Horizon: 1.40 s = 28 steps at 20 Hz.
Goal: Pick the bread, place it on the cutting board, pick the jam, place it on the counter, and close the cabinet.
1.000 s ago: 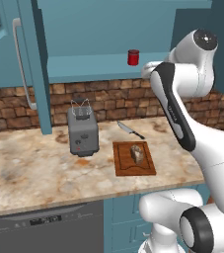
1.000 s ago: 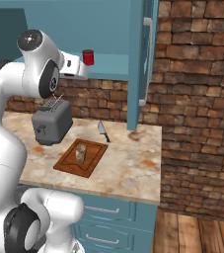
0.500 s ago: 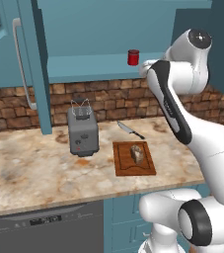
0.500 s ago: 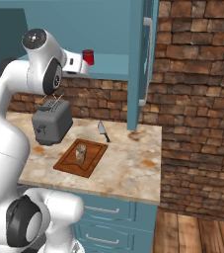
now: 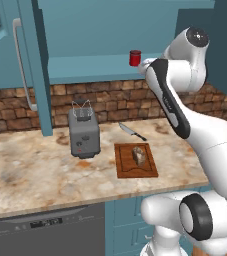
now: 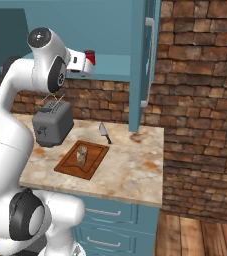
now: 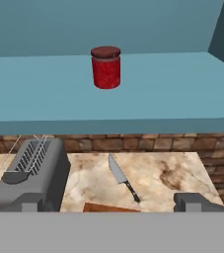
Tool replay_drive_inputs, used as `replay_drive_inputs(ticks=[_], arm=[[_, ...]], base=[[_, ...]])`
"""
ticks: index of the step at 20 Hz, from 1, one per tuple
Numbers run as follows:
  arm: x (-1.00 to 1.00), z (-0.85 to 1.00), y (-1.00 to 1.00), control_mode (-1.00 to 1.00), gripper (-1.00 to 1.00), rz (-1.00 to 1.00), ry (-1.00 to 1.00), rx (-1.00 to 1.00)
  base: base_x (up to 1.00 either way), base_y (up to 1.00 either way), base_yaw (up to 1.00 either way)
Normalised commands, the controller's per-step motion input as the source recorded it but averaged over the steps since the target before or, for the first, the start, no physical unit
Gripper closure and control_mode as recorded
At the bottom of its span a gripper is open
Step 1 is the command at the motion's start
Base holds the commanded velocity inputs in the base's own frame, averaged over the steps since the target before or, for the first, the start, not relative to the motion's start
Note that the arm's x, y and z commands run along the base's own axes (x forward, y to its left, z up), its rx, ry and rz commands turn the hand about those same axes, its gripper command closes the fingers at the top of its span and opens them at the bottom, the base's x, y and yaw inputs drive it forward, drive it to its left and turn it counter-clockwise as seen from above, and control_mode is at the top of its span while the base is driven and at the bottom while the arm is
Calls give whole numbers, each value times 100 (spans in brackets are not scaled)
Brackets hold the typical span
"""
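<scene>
The jam (image 7: 106, 67), a red jar with a darker lid, stands upright on the teal shelf of the open cabinet (image 5: 90, 68). My gripper (image 7: 108, 202) is open with nothing between its fingers, level with the shelf's front edge and short of the jar. From the right base the gripper (image 6: 86, 66) is just in front of the jam (image 6: 90, 56). The bread (image 5: 139, 155) lies on the cutting board (image 5: 127, 167), on the counter (image 5: 30, 175) below the arm. Both cabinet doors hang open.
A grey toaster (image 5: 83, 132) stands left of the board, and a knife (image 5: 131, 131) lies behind it near the brick wall. The open right door (image 6: 145, 60) hangs over the counter's right end. A dishwasher front (image 5: 45, 230) sits under the counter.
The arm has lifted the hand slightly and brought it a little closer to the shelf and the jar. Bread, board and jar have stayed put.
</scene>
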Motion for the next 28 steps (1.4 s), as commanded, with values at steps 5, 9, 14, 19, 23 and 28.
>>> replay_drive_inputs(ticks=[5, 9, 14, 19, 23, 28], arm=[[29, 10, 0, -100, -100, 0, 0, 0], [31, 4, 0, -100, -100, 0, 0, 0], [29, 0, 0, -100, -100, 0, 0, 0], [15, 0, 0, -100, -100, 0, 0, 0], [5, 0, 0, -100, -100, 0, -3, 0], [3, 0, 0, -100, -100, 0, -4, 0]], base=[[0, 0, 0], [0, 0, 0], [0, 0, 0], [0, 0, 0], [0, 0, 0], [0, 0, 0]])
